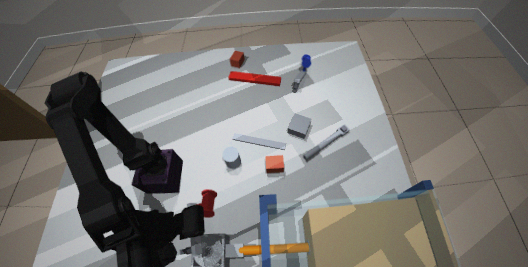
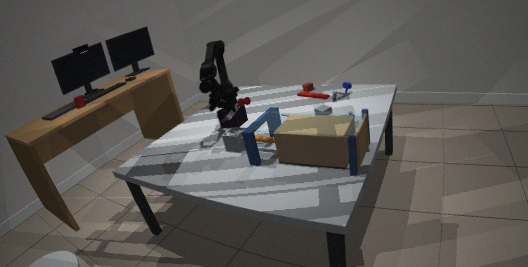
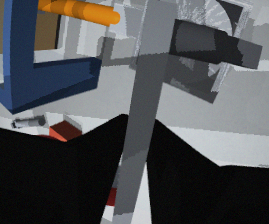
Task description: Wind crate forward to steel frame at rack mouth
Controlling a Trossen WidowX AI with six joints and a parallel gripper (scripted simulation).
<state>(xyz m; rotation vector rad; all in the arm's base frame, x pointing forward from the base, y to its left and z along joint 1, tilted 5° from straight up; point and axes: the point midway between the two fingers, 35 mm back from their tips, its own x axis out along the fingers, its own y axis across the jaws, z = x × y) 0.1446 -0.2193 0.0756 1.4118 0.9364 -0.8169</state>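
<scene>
My gripper (image 3: pixel 137 123) is shut on the winch handle's grey arm (image 3: pixel 147 75). Its red knob (image 1: pixel 208 203) (image 2: pixel 244 102) stands up beside the gripper. The handle's dark key stub (image 3: pixel 197 42) shows over the winch in the wrist view; its square end looks free, outside the hole. The grey winch (image 1: pixel 206 248) (image 2: pixel 234 141) (image 3: pixel 190 86) is below. An orange strap (image 1: pixel 275 249) (image 2: pixel 265 139) (image 3: pixel 85 11) runs from it towards the tan crate (image 1: pixel 370 229) (image 2: pixel 312 149), which sits flat, its front apart from the blue frame (image 1: pixel 266 229) (image 2: pixel 252 150) (image 3: pixel 20 60). The fingertips are hidden in the top and exterior views.
The dark arm base (image 1: pixel 167 179) stands behind the winch. Beyond lie a grey cylinder (image 1: pixel 231 157), an orange block (image 1: pixel 274 164), a grey block (image 1: pixel 299 125), a wrench (image 1: pixel 325 143), a red bar (image 1: pixel 255 78) and a blue-knobbed tool (image 1: pixel 306 62). Clear panels enclose the crate.
</scene>
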